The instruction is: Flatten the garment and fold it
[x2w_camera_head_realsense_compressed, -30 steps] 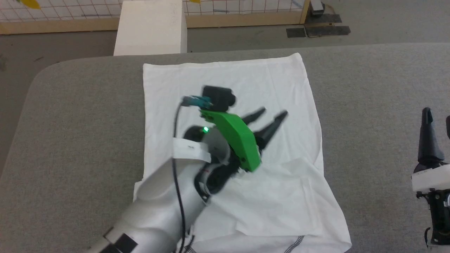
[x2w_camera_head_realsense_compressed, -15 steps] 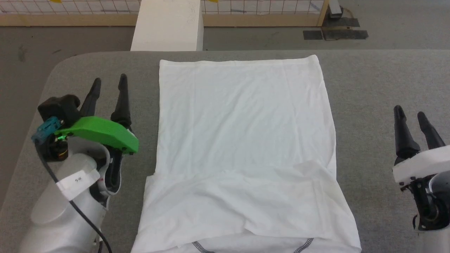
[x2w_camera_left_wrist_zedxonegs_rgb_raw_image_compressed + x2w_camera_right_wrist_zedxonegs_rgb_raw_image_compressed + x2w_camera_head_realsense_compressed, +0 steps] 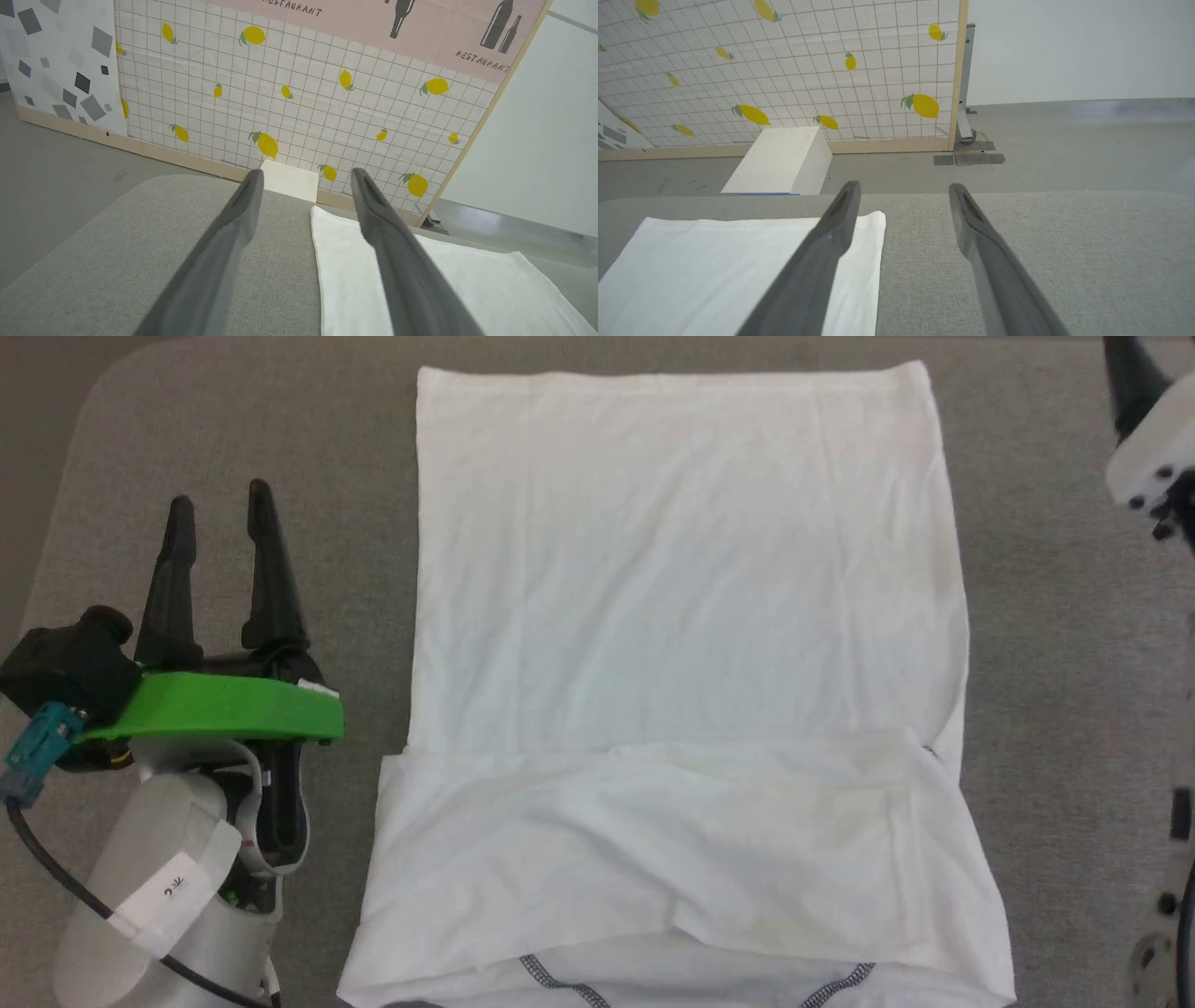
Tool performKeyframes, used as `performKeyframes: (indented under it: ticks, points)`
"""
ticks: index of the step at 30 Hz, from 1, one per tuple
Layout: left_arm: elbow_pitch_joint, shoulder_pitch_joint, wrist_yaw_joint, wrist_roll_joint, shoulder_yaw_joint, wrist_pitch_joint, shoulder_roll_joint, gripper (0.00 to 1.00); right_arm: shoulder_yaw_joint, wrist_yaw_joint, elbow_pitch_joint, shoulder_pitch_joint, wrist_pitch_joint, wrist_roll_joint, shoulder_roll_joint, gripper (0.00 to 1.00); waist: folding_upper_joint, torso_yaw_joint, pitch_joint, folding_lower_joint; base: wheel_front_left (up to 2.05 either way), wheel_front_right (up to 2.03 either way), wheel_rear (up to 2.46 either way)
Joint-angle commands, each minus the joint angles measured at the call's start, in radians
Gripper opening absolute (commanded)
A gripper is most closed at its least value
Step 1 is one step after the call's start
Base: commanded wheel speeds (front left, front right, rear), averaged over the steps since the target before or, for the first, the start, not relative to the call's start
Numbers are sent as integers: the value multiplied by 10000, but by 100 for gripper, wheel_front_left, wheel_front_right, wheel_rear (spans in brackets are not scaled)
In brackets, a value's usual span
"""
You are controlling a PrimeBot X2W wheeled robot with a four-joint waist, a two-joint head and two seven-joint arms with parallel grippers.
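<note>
The plain white thin-fabric T-shirt (image 3: 681,616) lies flat at centre frame on the grey cloth-covered worktop (image 3: 1074,728). The left pincer (image 3: 219,497) at left and the right pincer (image 3: 904,187) both gape released, flanking it, probably poised for a fold.

Thin white fabric T-shirt (image 3: 681,616), dark zigzag-stitched — flat, near end folded over, just right of the left claw (image 3: 219,495).
</note>
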Motion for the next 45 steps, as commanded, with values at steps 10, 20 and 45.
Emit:
performKeyframes:
  ticks: [10,20,45]
  points:
    - [-535,-251,-487,599,430,-35,-649,100,958,-13,1904,-3141,3881,-1697,-1114,100,0,1608,2899,0,0,0,0]
    - [-717,-211,-839,1000,768,-35,-1033,100,2475,-13,2153,-3850,5925,-1730,-1759,100,0,1759,3669,0,0,0,0]
    - [3736,-8347,-451,-112,-1024,9702,296,100,4327,-13,1128,-4658,6227,-87,-1242,0,0,22,4019,0,0,0,0]
